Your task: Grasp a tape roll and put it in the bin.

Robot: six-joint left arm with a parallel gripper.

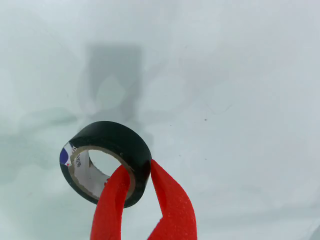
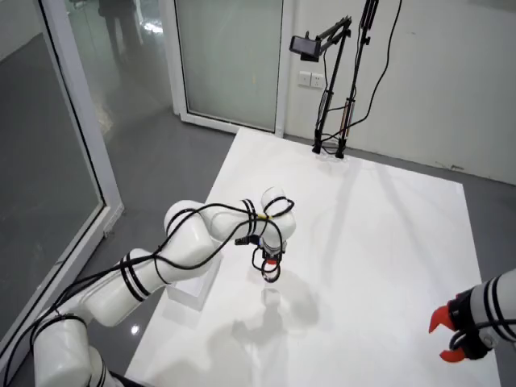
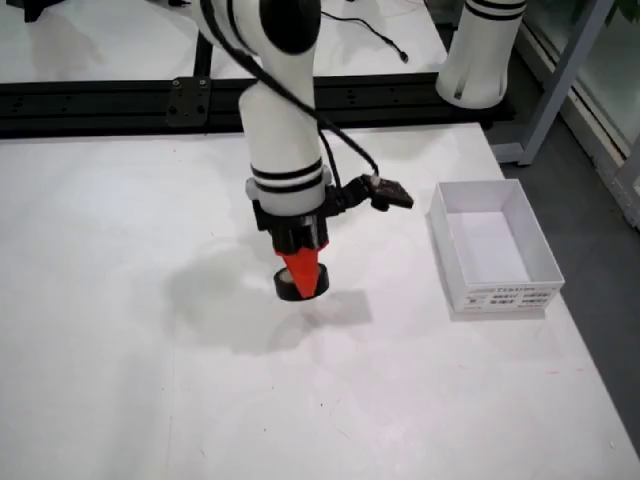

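In the view that rides on the gripper, a black tape roll (image 1: 115, 132) with a pale inner core is pinched through its wall by my red gripper (image 1: 137, 167). One finger is inside the ring and one outside. The view from the side shows the gripper (image 3: 303, 278) shut on the tape roll (image 3: 293, 290), hanging a little above the white table with its shadow underneath. The white open bin (image 3: 505, 297) stands to the right of the gripper in that view. From above, the gripper (image 2: 272, 270) is to the right of the bin (image 2: 192, 292), which is near the table's left edge.
A black rail (image 3: 120, 100) runs along the table's back in the side view, with a second arm's white base (image 3: 480, 50) at the back right. From above, that still arm's red gripper (image 2: 451, 334) is at the lower right, and a camera stand (image 2: 330, 81) is at the far edge.
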